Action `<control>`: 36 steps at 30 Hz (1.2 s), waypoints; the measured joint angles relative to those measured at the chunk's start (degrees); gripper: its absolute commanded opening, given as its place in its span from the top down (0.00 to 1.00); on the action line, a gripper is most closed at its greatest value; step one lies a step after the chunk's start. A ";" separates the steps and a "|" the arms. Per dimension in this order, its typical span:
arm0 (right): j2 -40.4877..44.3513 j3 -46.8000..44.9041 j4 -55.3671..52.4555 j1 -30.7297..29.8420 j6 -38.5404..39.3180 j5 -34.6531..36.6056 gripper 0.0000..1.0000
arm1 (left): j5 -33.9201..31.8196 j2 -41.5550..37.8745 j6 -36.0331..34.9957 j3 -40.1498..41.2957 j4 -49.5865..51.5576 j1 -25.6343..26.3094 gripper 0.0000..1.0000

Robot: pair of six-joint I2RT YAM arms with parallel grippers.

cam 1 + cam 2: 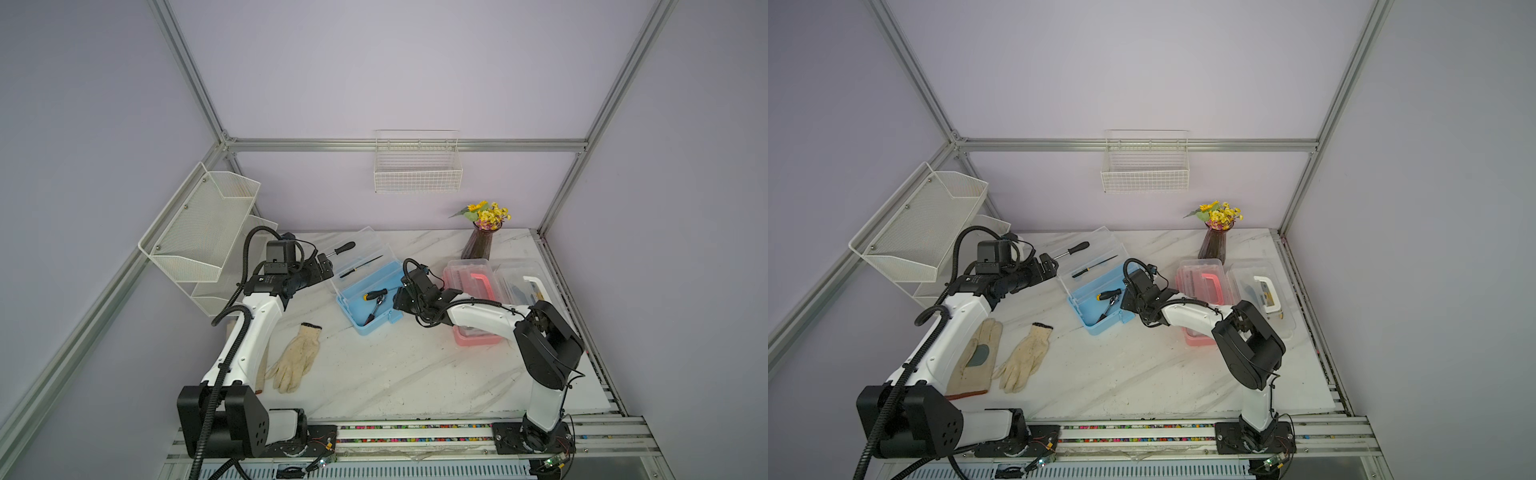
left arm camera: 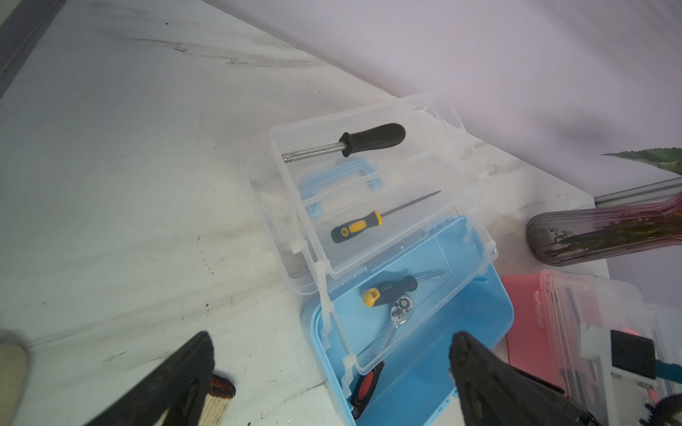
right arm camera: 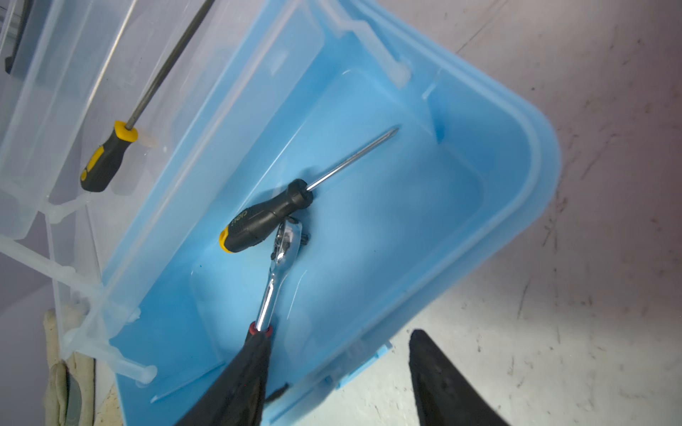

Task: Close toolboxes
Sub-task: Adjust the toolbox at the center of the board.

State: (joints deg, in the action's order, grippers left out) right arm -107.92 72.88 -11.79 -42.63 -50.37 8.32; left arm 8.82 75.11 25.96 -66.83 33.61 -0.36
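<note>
The blue toolbox (image 1: 353, 320) stands open mid-table, its clear lid and tray (image 2: 369, 206) swung back with two screwdrivers on them. A ratchet (image 3: 280, 258) and a screwdriver (image 3: 265, 217) lie in the blue base (image 3: 406, 221). My right gripper (image 3: 337, 335) is open astride the base's front wall, one finger inside, the other outside by the blue latch (image 3: 365, 363). My left gripper (image 2: 332, 350) hangs open beside the lid's left end, its jaws wide apart and holding nothing; both top views show it (image 1: 326, 268) (image 1: 1050, 264). The pink toolbox (image 1: 465, 282) and the white toolbox (image 1: 1258, 291) sit at the right with lids down.
Two work gloves (image 1: 1023, 357) (image 1: 976, 357) lie at the front left. A vase of yellow flowers (image 1: 480, 241) stands behind the pink box. A mesh shelf (image 1: 203, 224) hangs on the left wall, a wire basket (image 1: 417, 166) on the back wall.
</note>
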 measured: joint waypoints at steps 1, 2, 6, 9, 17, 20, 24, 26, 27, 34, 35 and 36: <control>-0.96 1.11 -0.22 0.09 0.00 -0.11 0.37 | 0.09 -0.55 0.00 0.66 -0.02 0.00 0.00; -2.16 2.34 -0.87 0.17 0.04 -0.11 0.38 | 0.17 -1.14 0.00 1.29 -0.04 0.00 0.00; -6.08 4.63 -1.60 0.48 0.35 -0.63 0.49 | 0.61 -3.69 0.00 3.28 -0.02 0.00 0.00; -6.32 5.11 -1.68 0.87 0.50 -0.79 0.51 | 1.25 -5.84 0.00 4.46 -0.09 0.00 0.00; -6.75 8.17 -3.82 5.97 6.99 -4.85 0.66 | 2.40 -11.23 0.33 7.50 0.44 0.00 0.00; -8.41 11.15 -5.81 8.00 11.23 -6.32 0.67 | 2.62 -12.09 0.52 7.61 1.11 0.00 0.00; -11.19 16.06 -8.20 9.16 14.64 -7.82 0.82 | 2.84 -13.14 1.05 8.00 1.79 0.00 0.00; -12.92 19.19 -8.37 9.90 16.94 -9.33 0.82 | 2.82 -13.60 1.44 8.31 2.10 -0.02 0.00; -13.79 20.48 -8.94 10.23 18.56 -10.03 0.81 | 2.80 -13.73 1.51 8.35 2.16 -0.07 0.00; -16.55 25.07 -12.55 11.15 27.39 -12.72 0.57 | 2.73 -13.73 2.01 8.35 2.34 -1.42 0.00; -16.44 25.07 -12.90 11.15 28.33 -12.76 0.53 | 2.60 -13.70 2.03 8.35 2.38 -1.51 0.00; -16.33 25.05 -13.27 11.15 28.37 -12.72 0.49 | 2.34 -13.64 2.08 8.35 2.40 -1.55 0.00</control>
State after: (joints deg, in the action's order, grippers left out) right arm -124.25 97.93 -25.06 -31.48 -22.00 -4.40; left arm 11.16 61.47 28.03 -58.48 36.01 -1.91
